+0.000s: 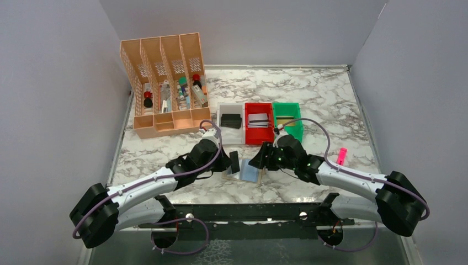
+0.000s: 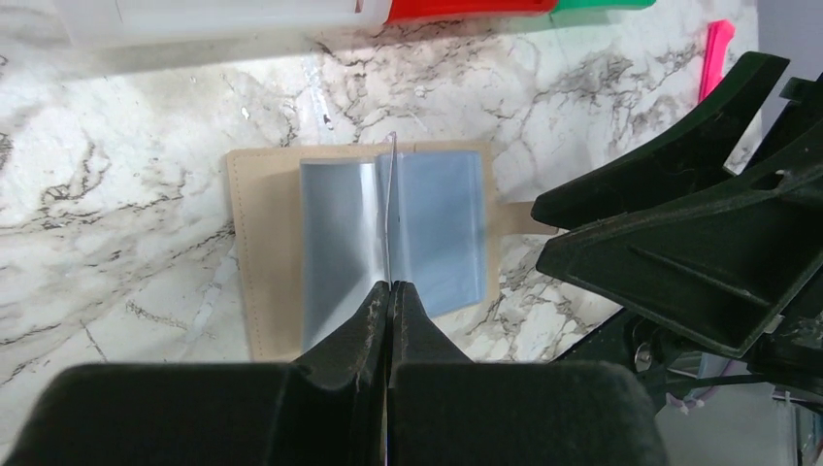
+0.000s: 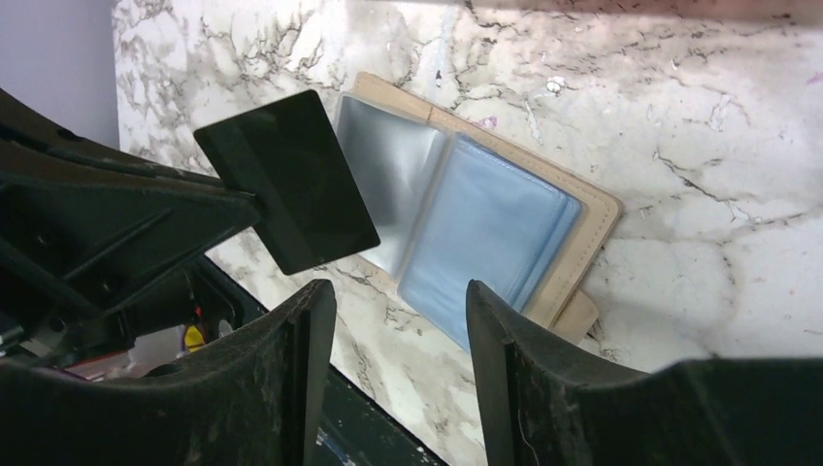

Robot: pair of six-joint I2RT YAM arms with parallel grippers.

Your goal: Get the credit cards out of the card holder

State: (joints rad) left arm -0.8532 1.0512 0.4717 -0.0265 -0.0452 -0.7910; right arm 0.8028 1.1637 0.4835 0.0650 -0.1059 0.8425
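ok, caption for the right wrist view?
Left gripper holds a black card beside the open card holder; right gripper open.

We took the card holder (image 1: 251, 175) as our mark. Over it there was little room. The left gripper (image 2: 391, 291), pinched on the black card (image 3: 291, 180), hung above its left edge. The right gripper (image 3: 400, 291), jaws apart with nothing between them, crowded it from the right. Beyond it the white bin (image 1: 230, 107), red bin (image 1: 258, 138) and green bin (image 1: 288, 106) stood as one wall. The orange organizer (image 1: 165, 83) blocked the far left. To its right we saw open marble table (image 1: 331, 99) beyond the right arm, out to the pink marker (image 1: 342, 155).
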